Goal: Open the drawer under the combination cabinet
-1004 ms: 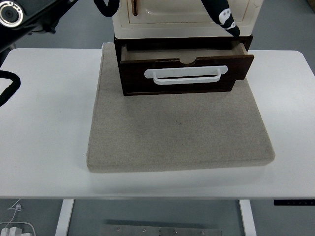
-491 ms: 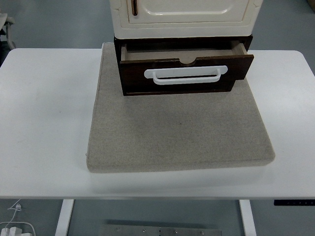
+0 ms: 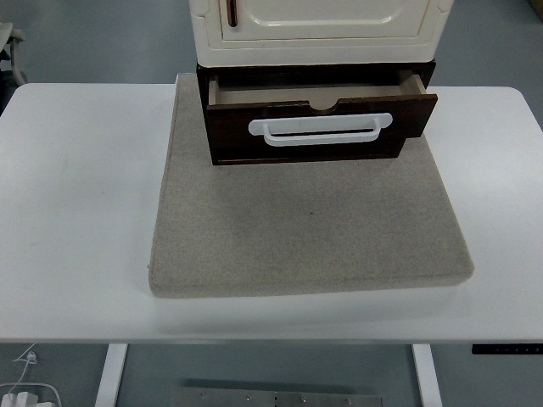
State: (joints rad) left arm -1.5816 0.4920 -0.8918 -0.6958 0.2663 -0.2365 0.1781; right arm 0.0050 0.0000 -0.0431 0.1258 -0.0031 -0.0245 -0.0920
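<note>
A cream combination cabinet (image 3: pixel 318 30) stands at the back of a grey mat, on a dark brown base. Its dark wooden drawer (image 3: pixel 318 127) sticks out toward me, pulled partly open. A white bar handle (image 3: pixel 320 130) runs across the drawer front. A strip of the drawer's pale inside (image 3: pixel 297 93) shows behind the front panel. Neither of my hands appears in the head view.
The grey felt mat (image 3: pixel 310 225) covers the middle of the white table (image 3: pixel 76 195). A white table leg and grey floor show below the near edge.
Earlier both black arms were at the top and left of the picture; they have withdrawn out of view. The drawer has not moved.
</note>
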